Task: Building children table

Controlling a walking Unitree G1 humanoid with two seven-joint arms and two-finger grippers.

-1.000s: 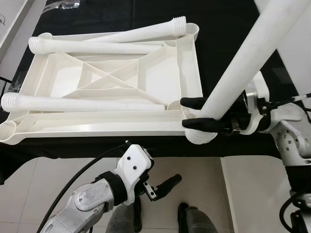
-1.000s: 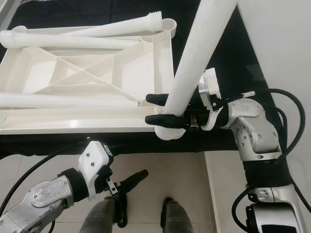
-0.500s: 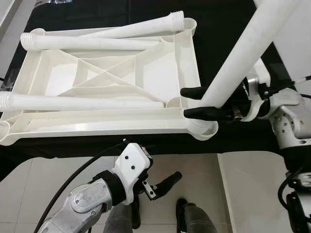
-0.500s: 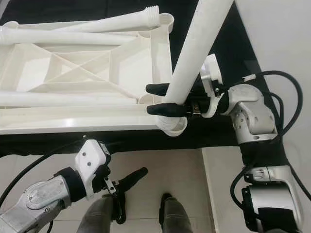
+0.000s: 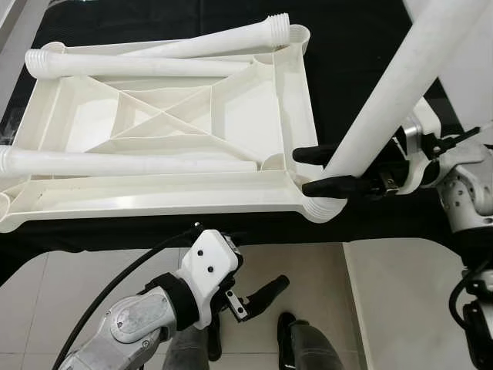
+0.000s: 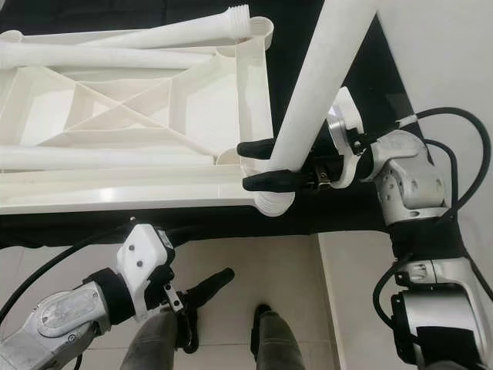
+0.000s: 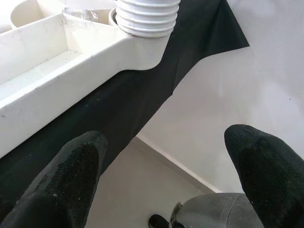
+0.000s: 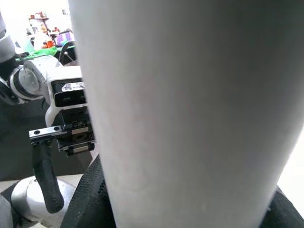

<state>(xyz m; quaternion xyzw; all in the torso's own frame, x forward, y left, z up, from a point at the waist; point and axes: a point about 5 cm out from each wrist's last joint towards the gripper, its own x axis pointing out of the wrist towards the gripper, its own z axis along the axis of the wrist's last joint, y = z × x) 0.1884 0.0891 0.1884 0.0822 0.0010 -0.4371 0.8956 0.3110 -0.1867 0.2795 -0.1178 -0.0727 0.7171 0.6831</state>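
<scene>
My right gripper [image 5: 322, 170] is clamped on the white table leg [image 5: 385, 100] standing in the tabletop's [image 5: 173, 131] corner socket [image 5: 322, 208] just below it, so I'd keep it plumb while twisting; left gripper [image 5: 258, 293] hangs open, empty.

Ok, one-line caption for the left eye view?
Right end effector holds a white table leg upright at the corner socket of the upturned tabletop.
</scene>
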